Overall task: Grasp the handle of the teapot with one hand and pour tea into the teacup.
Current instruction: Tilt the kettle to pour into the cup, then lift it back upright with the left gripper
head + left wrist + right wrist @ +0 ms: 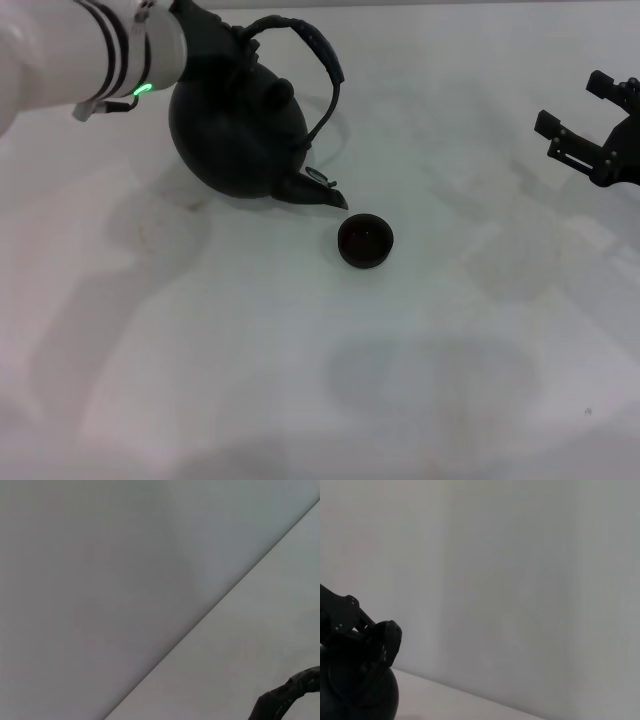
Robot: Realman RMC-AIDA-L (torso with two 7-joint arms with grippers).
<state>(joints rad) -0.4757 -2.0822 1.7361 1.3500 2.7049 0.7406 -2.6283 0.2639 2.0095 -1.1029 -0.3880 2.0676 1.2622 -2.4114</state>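
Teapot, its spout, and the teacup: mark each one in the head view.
teapot [225, 135], head view, on the middle of its round black body.
spout [318, 190], head view, on the stubby tip tilted down toward the cup.
teacup [365, 241], head view, on its dark inside.

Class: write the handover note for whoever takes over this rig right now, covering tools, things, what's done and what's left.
Left tool: shut on the handle, holding the teapot tipped, spout down toward the teacup.
Right tool: open, idle at the table's right side.
Done: grasp and tilt.
No stream of tea is visible, and the spout stops just short of the teacup's rim.
Left: pour, then set the teapot down.
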